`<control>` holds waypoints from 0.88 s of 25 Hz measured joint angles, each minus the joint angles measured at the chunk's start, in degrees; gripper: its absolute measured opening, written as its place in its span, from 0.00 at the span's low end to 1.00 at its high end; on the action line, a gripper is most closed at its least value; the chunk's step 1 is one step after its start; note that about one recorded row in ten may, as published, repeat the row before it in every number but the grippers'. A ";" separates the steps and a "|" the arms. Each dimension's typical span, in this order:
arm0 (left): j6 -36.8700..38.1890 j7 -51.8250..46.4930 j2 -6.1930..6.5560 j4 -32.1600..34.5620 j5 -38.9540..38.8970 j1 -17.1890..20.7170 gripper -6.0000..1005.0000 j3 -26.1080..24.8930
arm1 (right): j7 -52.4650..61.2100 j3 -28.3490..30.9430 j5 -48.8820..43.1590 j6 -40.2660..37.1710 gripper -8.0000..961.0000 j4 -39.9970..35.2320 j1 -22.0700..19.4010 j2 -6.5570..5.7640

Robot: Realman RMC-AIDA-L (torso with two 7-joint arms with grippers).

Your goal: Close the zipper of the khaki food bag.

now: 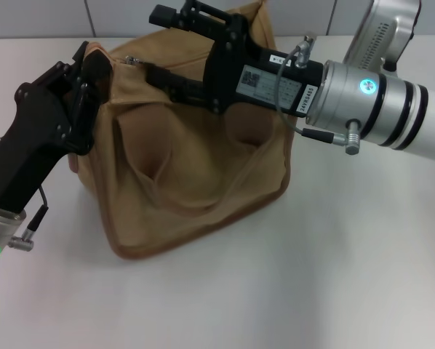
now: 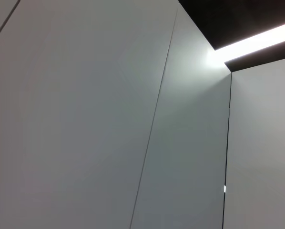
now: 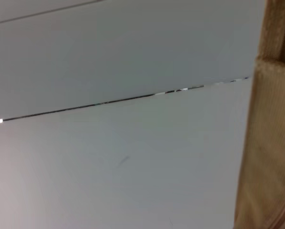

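Observation:
The khaki food bag (image 1: 196,167) stands in the middle of the white table in the head view, its front pocket sagging open towards me. My left gripper (image 1: 92,64) is shut on the bag's top left corner. My right gripper (image 1: 148,73) reaches in from the right across the bag's top, its black fingers wide open at the zipper's small silver pull tab (image 1: 134,59) near the left end. The gripper body hides the rest of the zipper line. A strip of the bag's tan fabric (image 3: 271,124) shows in the right wrist view.
The bag rests on the white table (image 1: 312,276), with a tiled wall behind it. The right arm's silver forearm (image 1: 377,109) hangs over the bag's right side. Grey wall panels (image 2: 109,119), a bright light strip and a dark ceiling show in the left wrist view.

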 joint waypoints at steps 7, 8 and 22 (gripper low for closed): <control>-0.18 -0.11 -0.04 0.01 0.38 -0.69 0.08 0.10 | -1.40 0.00 0.23 0.11 0.82 -0.05 1.11 0.01; -0.19 -0.14 -0.04 0.01 0.39 -0.69 0.08 0.12 | -1.59 0.01 0.24 0.26 0.82 0.15 1.27 0.04; -0.55 0.24 -0.08 -0.53 0.38 -1.27 0.08 0.11 | -4.96 0.29 0.29 2.02 0.82 0.64 2.52 0.09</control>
